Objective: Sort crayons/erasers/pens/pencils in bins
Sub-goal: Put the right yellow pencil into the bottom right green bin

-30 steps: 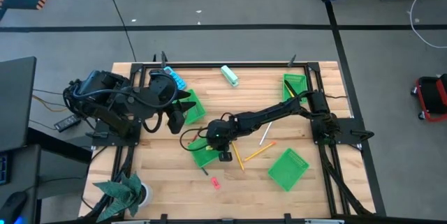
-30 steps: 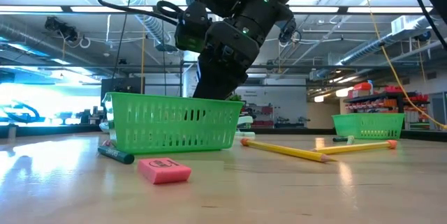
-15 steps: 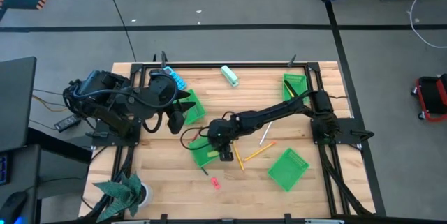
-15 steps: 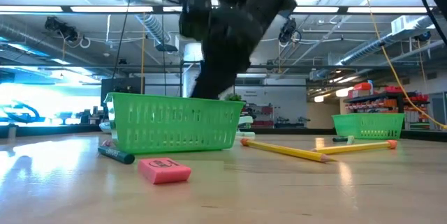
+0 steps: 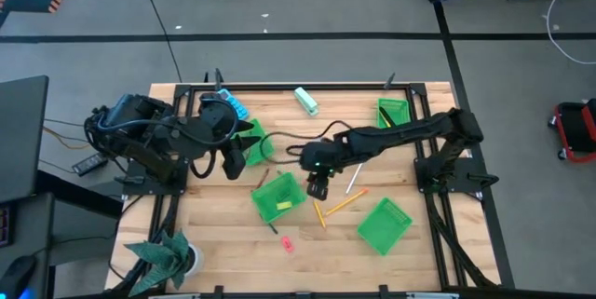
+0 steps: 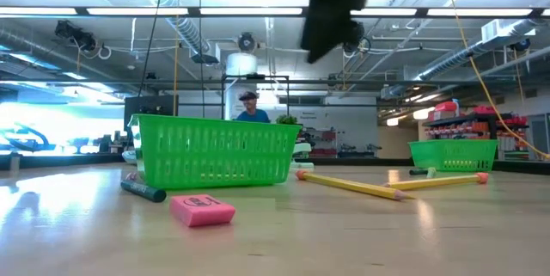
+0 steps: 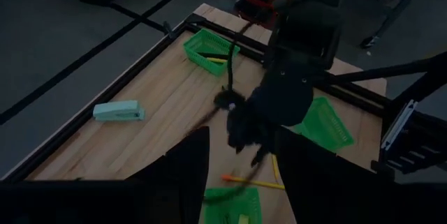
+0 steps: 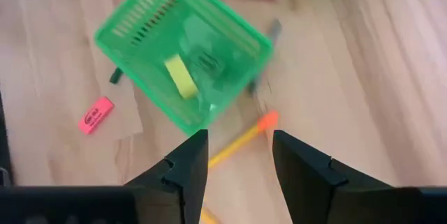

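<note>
A green bin (image 5: 279, 197) in the middle of the table holds a yellow eraser (image 8: 180, 77). My right gripper (image 5: 318, 185) hangs open above the table, just right of this bin (image 8: 183, 56), with nothing between its fingers. A pink eraser (image 5: 287, 243) and a dark crayon (image 5: 273, 229) lie on the wood near the bin's near side. Yellow and orange pencils (image 5: 345, 203) lie flat to its right. My left gripper (image 5: 237, 155) stands open, high over the left bin (image 5: 253, 141).
Two more green bins stand at the near right (image 5: 385, 224) and the far right (image 5: 393, 111). A teal block (image 5: 306, 101) and a blue calculator (image 5: 235, 105) lie by the far edge. A potted plant (image 5: 168, 257) sits at the near left corner.
My right gripper has risen out of the middle bin and drawn back toward the table's right and far side, rolling as it went. The bin and the yellow eraser in it now show uncovered.
</note>
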